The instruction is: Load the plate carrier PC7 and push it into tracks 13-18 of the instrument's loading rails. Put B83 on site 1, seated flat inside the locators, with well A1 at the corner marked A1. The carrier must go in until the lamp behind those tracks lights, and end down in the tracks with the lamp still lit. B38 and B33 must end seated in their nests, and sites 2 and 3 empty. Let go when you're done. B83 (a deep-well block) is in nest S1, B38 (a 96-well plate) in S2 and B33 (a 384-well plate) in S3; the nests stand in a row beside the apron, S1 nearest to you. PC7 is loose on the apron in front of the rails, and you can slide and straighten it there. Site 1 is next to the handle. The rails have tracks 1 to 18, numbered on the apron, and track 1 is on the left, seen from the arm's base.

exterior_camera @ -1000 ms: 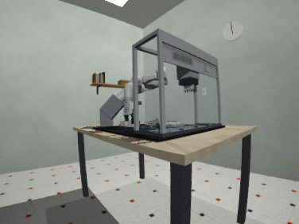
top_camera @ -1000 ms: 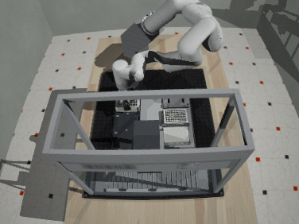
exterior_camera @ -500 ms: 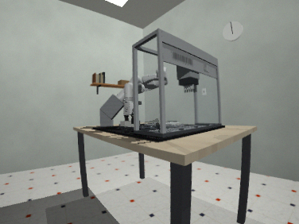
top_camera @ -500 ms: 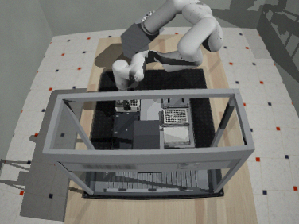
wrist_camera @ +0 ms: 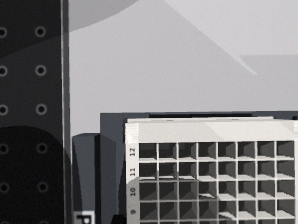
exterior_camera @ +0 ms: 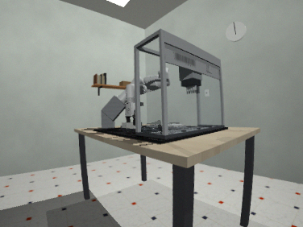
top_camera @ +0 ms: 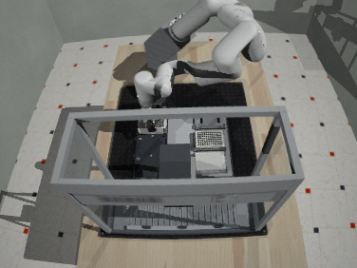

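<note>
The deep-well block B83 is white with dark square wells. It sits on the end of the dark plate carrier PC7 (top_camera: pixel 151 151) nearest the arm's base. The carrier lies on the apron in front of the rails (top_camera: pixel 180 216). My gripper (top_camera: pixel 153 120) hangs straight down over the block, open, with its fingers at the block's sides. In the wrist view the block (wrist_camera: pixel 210 172) fills the lower right, with column numbers 9 to 12 along its left edge and the carrier (wrist_camera: pixel 107 150) under it; the fingers are out of view. From the side, the gripper (exterior_camera: pixel 129 121) stands low over the deck.
The nest row lies right of the carrier: an empty nest (top_camera: pixel 209 123), the 96-well plate B38 (top_camera: pixel 209 139), and the 384-well plate B33 (top_camera: pixel 210 162). The grey instrument frame (top_camera: pixel 176 114) spans the deck. A dark head (top_camera: pixel 175 161) hangs over the carrier's far end.
</note>
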`<action>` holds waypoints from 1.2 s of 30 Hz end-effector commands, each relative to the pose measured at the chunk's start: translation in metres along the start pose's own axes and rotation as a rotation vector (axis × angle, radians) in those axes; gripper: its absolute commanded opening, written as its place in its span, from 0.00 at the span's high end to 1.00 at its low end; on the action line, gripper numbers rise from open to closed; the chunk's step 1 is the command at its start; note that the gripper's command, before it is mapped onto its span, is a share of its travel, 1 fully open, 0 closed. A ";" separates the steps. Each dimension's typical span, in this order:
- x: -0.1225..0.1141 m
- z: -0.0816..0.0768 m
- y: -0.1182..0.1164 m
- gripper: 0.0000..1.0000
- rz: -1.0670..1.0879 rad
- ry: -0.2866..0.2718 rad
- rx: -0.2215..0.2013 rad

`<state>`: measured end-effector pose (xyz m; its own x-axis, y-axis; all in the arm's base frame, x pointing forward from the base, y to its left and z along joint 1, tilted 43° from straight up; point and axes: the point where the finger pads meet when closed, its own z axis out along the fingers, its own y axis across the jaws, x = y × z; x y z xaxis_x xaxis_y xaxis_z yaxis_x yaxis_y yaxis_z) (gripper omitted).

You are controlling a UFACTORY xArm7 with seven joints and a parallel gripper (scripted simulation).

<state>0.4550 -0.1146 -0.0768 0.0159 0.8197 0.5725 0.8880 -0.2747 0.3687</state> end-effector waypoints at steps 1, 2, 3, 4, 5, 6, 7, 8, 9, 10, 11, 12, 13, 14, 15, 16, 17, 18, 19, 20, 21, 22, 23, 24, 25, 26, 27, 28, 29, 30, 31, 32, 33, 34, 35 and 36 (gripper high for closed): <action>-0.002 -0.010 0.001 0.00 0.001 -0.004 -0.004; -0.002 -0.011 0.001 0.00 0.001 -0.004 -0.004; -0.002 -0.013 0.001 0.00 0.001 -0.004 -0.004; -0.002 -0.015 0.001 0.00 0.001 -0.004 -0.004; -0.002 -0.015 0.001 0.00 0.001 -0.004 -0.004; -0.002 -0.015 0.001 0.00 0.001 -0.004 -0.004; -0.002 -0.016 0.001 0.00 0.001 -0.004 -0.004; -0.002 -0.018 0.001 0.00 0.001 -0.004 -0.004; -0.002 -0.020 0.001 0.00 0.001 -0.004 -0.004; -0.002 -0.021 0.001 0.00 0.001 -0.004 -0.004; -0.002 -0.023 0.001 0.00 0.001 -0.004 -0.004; -0.002 -0.025 0.001 0.00 0.001 -0.004 -0.004; -0.002 -0.026 0.001 0.00 0.001 -0.004 -0.004; -0.002 -0.028 0.001 0.00 0.001 -0.004 -0.004; -0.002 -0.030 0.001 0.00 0.001 -0.004 -0.004; -0.002 -0.031 0.001 0.00 0.001 -0.004 -0.004; -0.002 -0.033 0.001 0.00 0.001 -0.004 -0.004; -0.002 -0.035 0.001 0.00 0.001 -0.004 -0.004; -0.002 -0.036 0.001 0.00 0.001 -0.004 -0.004; -0.002 -0.038 0.001 0.00 0.001 -0.004 -0.004; -0.002 -0.040 0.001 0.00 0.001 -0.004 -0.004; -0.002 -0.040 0.001 0.00 0.001 -0.004 -0.004; -0.002 -0.040 0.001 0.00 0.001 -0.004 -0.004; -0.002 -0.041 0.001 0.00 0.001 -0.004 -0.004; -0.002 -0.043 0.001 0.00 0.001 -0.004 -0.004; -0.002 -0.045 0.001 0.00 0.001 -0.004 -0.004; -0.002 -0.046 0.001 0.00 0.001 -0.004 -0.004; -0.002 -0.048 0.001 0.00 0.001 -0.004 -0.004; -0.002 -0.050 0.001 0.00 0.001 -0.004 -0.004; -0.002 -0.051 0.001 0.00 0.001 -0.004 -0.004; -0.002 -0.053 0.001 0.00 0.001 -0.004 -0.004; -0.002 -0.055 0.001 0.00 0.001 -0.004 -0.004; -0.002 -0.056 0.001 0.00 0.001 -0.004 -0.004; -0.002 -0.058 0.001 0.00 0.001 -0.004 -0.004; -0.001 -0.060 0.001 0.00 0.001 -0.004 -0.004; -0.001 -0.061 0.001 0.00 0.001 -0.004 -0.004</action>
<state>0.4313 -0.1408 -0.0390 0.0162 0.8198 0.5724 0.8877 -0.2752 0.3691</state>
